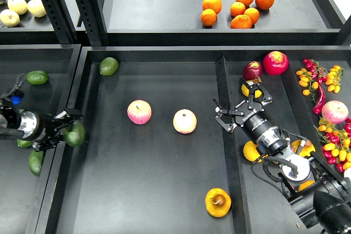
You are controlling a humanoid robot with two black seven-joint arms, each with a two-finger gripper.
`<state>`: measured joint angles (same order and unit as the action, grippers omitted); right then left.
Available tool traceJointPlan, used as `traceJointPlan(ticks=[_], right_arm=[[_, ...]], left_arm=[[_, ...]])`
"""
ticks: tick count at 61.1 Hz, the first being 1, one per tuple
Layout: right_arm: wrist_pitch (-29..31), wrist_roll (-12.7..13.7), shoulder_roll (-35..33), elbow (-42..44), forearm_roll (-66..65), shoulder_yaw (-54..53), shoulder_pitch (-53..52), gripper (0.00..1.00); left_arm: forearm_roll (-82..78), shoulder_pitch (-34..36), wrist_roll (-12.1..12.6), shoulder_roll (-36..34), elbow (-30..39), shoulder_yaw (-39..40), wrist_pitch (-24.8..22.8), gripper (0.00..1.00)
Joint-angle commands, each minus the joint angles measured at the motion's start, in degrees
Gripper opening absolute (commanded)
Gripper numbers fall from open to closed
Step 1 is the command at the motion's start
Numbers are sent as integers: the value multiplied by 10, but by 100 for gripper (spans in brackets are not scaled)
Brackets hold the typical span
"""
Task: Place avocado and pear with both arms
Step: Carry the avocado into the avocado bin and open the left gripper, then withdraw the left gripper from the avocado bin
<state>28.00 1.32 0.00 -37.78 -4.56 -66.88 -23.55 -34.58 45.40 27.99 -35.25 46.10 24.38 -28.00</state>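
You see matt black trays [153, 201] that look like metal or plastic, a smooth, slightly glossy dark green avocado [74, 133], a waxy yellow-orange pear [218, 202], smooth pink-yellow apples [139, 112], dimpled oranges [241, 9] and shiny red chillies [319, 98].

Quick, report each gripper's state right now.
Left gripper: shut on the avocado.
Right gripper: open, holding nothing; the pear lies loose on the tray floor.
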Motion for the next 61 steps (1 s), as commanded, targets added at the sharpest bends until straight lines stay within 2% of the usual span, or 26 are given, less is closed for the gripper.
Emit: traceJointPlan(ticks=[1,30,61], right_arm=[[0,0,0,0,0,0,0,99],[0,0,0,0,-1,0,0,99],[0,1,0,0,-2,4,1,99]], left_arm=[[0,-1,0,-22,-7,1,0,35],[-1,-8,0,-47,-63,-11,0,36],[2,-12,0,-35,-174,-13,0,38]])
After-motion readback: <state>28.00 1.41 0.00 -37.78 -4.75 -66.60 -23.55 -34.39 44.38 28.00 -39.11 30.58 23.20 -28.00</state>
